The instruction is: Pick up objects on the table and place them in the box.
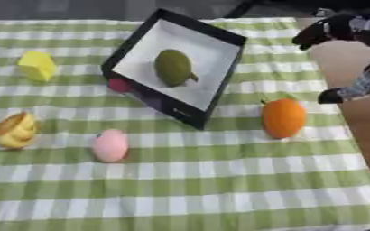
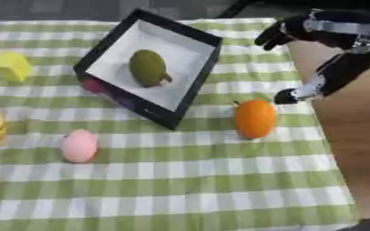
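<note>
right hand (image 2: 322, 40) above the table's (image 1: 219, 198) right edge, fingers spread and released, grasping nothing. box (image 1: 219, 34) near the far edge holds a green fruit (image 1: 173, 67). orange fruit (image 1: 284, 118) just right of the box; pink egg-shaped object (image 1: 110, 145), yellow block (image 1: 36, 66) and yellow fruit (image 1: 14, 131) toward the left edge.
</note>
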Controlling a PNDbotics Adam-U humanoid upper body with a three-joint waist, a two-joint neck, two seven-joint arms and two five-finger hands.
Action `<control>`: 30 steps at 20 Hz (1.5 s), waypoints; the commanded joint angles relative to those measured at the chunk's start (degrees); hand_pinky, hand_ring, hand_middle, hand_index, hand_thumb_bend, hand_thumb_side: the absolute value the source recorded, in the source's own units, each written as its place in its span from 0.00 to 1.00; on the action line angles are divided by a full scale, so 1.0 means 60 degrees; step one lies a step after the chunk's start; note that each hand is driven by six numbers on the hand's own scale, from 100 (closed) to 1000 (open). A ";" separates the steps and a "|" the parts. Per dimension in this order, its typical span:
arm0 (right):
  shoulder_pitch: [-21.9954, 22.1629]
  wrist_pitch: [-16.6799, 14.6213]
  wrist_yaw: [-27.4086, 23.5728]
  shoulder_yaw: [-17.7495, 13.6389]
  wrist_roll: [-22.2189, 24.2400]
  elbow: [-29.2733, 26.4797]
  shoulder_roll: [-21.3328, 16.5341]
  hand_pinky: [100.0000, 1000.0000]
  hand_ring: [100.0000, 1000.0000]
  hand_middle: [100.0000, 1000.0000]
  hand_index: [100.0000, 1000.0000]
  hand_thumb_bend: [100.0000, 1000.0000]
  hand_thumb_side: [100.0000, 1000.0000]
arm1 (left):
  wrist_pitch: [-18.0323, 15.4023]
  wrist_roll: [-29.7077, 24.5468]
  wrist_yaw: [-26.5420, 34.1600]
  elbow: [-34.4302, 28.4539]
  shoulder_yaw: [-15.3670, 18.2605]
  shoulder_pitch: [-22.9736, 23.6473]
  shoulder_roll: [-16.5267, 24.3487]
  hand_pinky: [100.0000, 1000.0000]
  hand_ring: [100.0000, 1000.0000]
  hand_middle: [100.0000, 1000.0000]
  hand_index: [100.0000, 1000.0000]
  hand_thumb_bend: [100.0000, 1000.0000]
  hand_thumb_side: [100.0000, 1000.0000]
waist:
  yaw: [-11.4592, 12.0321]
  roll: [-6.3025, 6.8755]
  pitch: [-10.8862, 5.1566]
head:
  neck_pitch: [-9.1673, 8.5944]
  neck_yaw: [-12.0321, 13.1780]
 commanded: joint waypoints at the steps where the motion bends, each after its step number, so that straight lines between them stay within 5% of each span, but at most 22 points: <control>1: 0.0075 0.0073 0.0252 -0.0168 -0.0025 -0.0258 -0.0411 0.94 0.86 0.85 0.86 0.46 0.06 | -0.0011 -0.0008 -0.0036 -0.0159 0.0011 -0.0009 0.0244 0.98 0.63 0.71 0.79 0.21 0.77 | -0.0009 -0.0125 -0.0222 | -0.0025 0.0097; 13: -0.0070 0.0524 0.2045 0.0695 -0.0185 -0.0422 -0.0062 0.91 0.82 0.80 0.84 0.44 0.01 | -0.0004 -0.0077 0.0001 -0.0150 -0.0065 -0.0056 0.0219 0.98 0.63 0.71 0.79 0.20 0.77 | 0.0133 -0.0059 -0.0131 | -0.0025 0.0008; 30: -0.0264 0.0309 0.4219 0.1528 0.0290 0.1168 0.1054 0.90 0.80 0.69 0.87 0.46 0.02 | -0.0006 -0.0136 0.0061 -0.0148 -0.0117 -0.0130 0.0150 0.98 0.63 0.71 0.79 0.20 0.78 | 0.0281 0.0006 0.0066 | -0.0025 -0.0098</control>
